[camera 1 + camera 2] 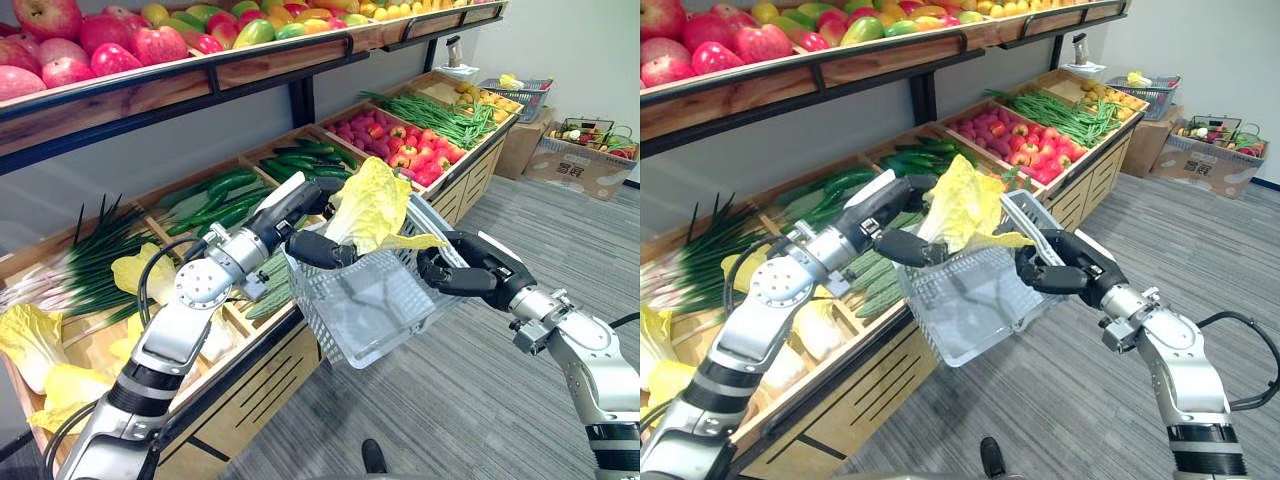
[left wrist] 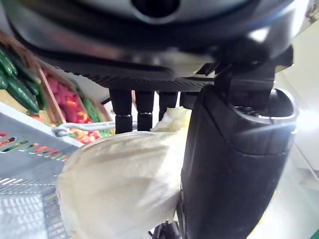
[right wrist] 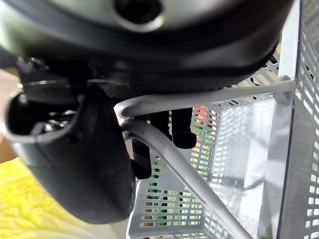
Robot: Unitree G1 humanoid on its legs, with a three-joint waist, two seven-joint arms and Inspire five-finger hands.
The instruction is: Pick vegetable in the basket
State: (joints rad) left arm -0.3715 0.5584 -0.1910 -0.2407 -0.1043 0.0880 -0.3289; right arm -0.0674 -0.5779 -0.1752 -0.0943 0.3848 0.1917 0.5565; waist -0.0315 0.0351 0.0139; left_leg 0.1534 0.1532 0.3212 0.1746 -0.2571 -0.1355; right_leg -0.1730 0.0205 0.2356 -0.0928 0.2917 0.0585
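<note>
A: Left hand, state?
B: The left hand is closed on the cabbage. Its fingers curl over the far side and its thumb presses the near side. In the left wrist view, pale leaves sit wedged between thumb and fingers.

A: Position of the cabbage?
B: It is at the mouth of the basket, at the far left rim. The yellow-green leaf tips stand well above the rim. One leaf droops right, toward the right hand. The observer cannot tell whether the base touches the basket's inside.

A: Right hand?
B: It is curled tight round the handle. In the right wrist view, the wire bars pass between thumb and fingers.

A: How does the basket sit?
B: It is held in the air and tilted, with its mouth turned up and to the left. It hangs just near of the counter edge, above the grey floor.

A: The counter bins?
B: Cucumbers lie far of the left arm. Scallions are to the left, and more cabbages are near left. Beans and red produce are far right.

A: Anything above?
B: The shelf carries red and green fruit.
</note>
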